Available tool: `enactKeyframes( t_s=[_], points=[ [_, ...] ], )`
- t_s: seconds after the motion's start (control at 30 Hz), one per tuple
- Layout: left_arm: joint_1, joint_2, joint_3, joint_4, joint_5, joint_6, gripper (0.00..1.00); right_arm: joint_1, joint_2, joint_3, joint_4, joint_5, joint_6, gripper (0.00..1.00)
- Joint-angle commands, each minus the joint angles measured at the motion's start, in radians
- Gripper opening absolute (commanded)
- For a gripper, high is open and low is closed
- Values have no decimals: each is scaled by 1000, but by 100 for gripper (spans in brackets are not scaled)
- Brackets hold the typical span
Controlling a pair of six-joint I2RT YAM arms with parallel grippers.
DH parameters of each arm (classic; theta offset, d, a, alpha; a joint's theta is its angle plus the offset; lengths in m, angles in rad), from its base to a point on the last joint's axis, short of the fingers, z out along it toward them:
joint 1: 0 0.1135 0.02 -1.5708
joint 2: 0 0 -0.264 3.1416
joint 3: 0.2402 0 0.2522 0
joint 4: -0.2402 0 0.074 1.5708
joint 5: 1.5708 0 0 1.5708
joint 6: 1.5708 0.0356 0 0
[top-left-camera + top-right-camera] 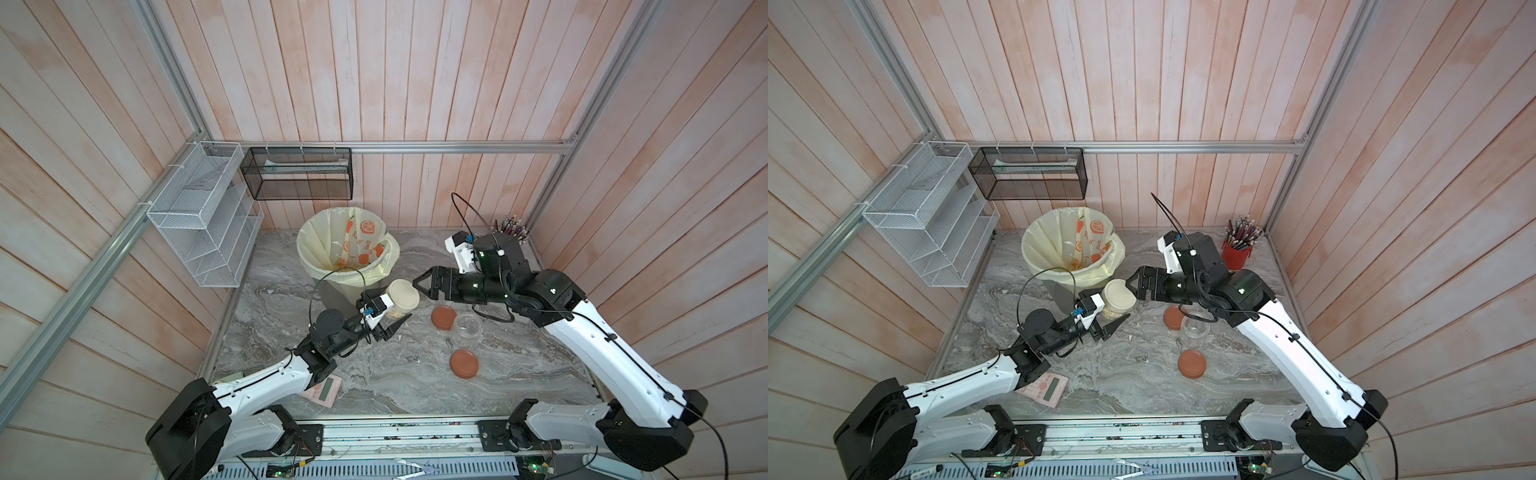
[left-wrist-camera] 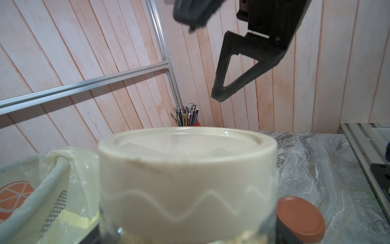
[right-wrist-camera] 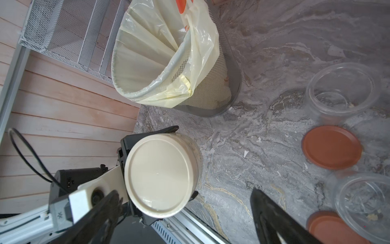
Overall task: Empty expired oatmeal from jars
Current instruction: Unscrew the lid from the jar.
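My left gripper (image 1: pixel 392 319) is shut on a clear jar with a cream lid (image 1: pixel 402 296) (image 1: pixel 1119 296) (image 2: pixel 187 179) (image 3: pixel 158 177). It holds the jar upright above the table, just in front of the bin. Pale oatmeal (image 1: pixel 1111 312) shows through the glass under the lid. My right gripper (image 1: pixel 419 287) (image 3: pixel 184 191) hangs open just right of and above the lid, not touching it; one of its fingers (image 2: pixel 222 69) is above the jar. Two empty lidless jars (image 3: pixel 341 88) (image 3: pixel 363 202) stand on the table, each beside a loose terracotta lid (image 3: pixel 332 146) (image 3: pixel 329 226).
The grey mesh bin with a cream orange-print liner (image 1: pixel 303 249) (image 3: pixel 135 95) stands at the back, close behind the held jar. A red pencil cup (image 1: pixel 1236 253) is at the back right and a pink calculator (image 1: pixel 1044 388) at the front left. Wire racks (image 1: pixel 199 220) hang on the left wall.
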Motion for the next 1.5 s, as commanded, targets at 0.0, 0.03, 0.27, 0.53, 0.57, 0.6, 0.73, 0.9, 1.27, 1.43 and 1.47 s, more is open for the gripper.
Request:
enactKeyframes(
  t_s=[0.0, 0.03, 0.27, 0.53, 0.57, 0.6, 0.73, 0.9, 1.27, 1.43, 1.47],
  points=[
    [5, 6, 37, 57, -33, 34, 9, 18, 30, 65, -81, 42, 136, 98],
    [5, 8, 36, 60, -33, 35, 9, 25, 42, 73, -87, 44, 144, 98],
    [5, 17, 41, 56, -35, 43, 9, 68, 166, 153, -135, 47, 138, 98],
    [5, 24, 39, 63, -33, 45, 8, 94, 269, 255, -201, 50, 120, 98],
    [5, 24, 39, 64, -33, 45, 8, 97, 280, 265, -214, 53, 115, 98],
    [5, 25, 39, 64, -31, 45, 8, 102, 288, 270, -221, 55, 110, 98],
    [5, 22, 38, 63, -35, 52, 8, 118, 316, 294, -236, 53, 102, 98],
    [5, 19, 38, 61, -35, 53, 8, 134, 352, 333, -286, 77, 83, 98],
    [5, 18, 40, 57, -33, 52, 8, 140, 375, 349, -316, 104, 39, 91],
    [5, 23, 43, 56, -26, 45, 8, 145, 383, 356, -338, 115, 10, 79],
    [5, 24, 43, 56, -25, 42, 8, 145, 384, 356, -341, 115, 5, 76]
  ],
)
